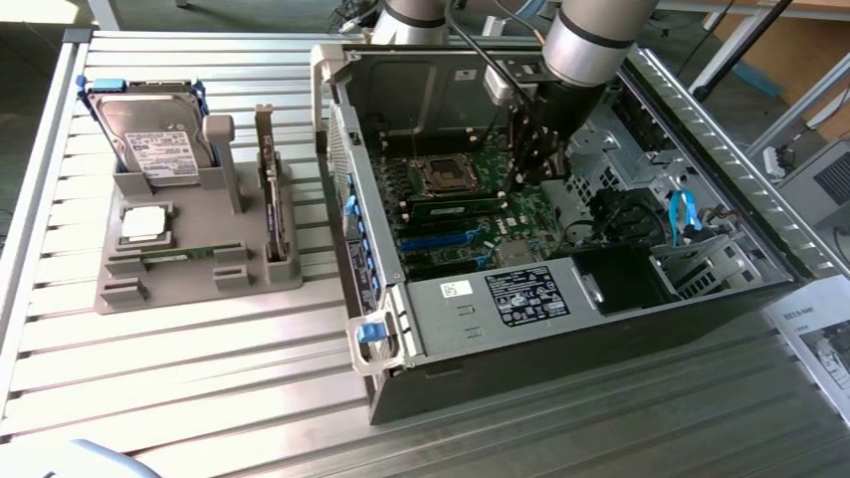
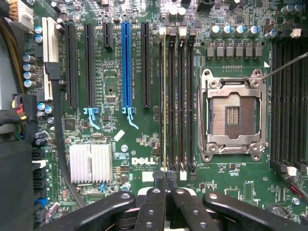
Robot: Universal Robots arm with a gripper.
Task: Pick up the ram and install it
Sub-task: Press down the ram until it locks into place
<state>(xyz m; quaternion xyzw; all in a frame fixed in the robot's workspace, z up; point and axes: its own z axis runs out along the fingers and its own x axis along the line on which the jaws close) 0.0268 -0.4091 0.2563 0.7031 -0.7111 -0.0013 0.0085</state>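
The arm reaches down into the open computer case (image 1: 571, 249), which lies on its side on the slatted metal tabletop (image 1: 199, 368). The jaws (image 2: 166, 180) are closed. In the wrist view their tips meet directly over one end of the ram (image 2: 165, 96), and whether they touch it cannot be told.

The ram stands on edge in a memory slot on the motherboard (image 2: 115, 72), seen as a thin line running the length of the slot. It sits in the outermost slot of a bank of 4 parallel slots (image 2: 185, 96), on the side nearest the long black expansion slot (image 2: 145, 65). The 3 slots beside it look unfilled. In the exterior view a green stick (image 1: 452, 209) lies in the slot area just below the processor socket (image 1: 439, 176), near the jaws.

The processor socket, with its metal frame, lies just beside the slot bank on the far side from the ram. A blue expansion slot (image 2: 126, 62) and a finned silver heatsink (image 2: 90, 162) are also on the board.

At the exterior view's left, well apart from the case, a grey parts holder (image 1: 186, 239) rests on the tabletop. It carries a silver hard drive with blue rails (image 1: 149, 139) and an upright card (image 1: 273, 199).
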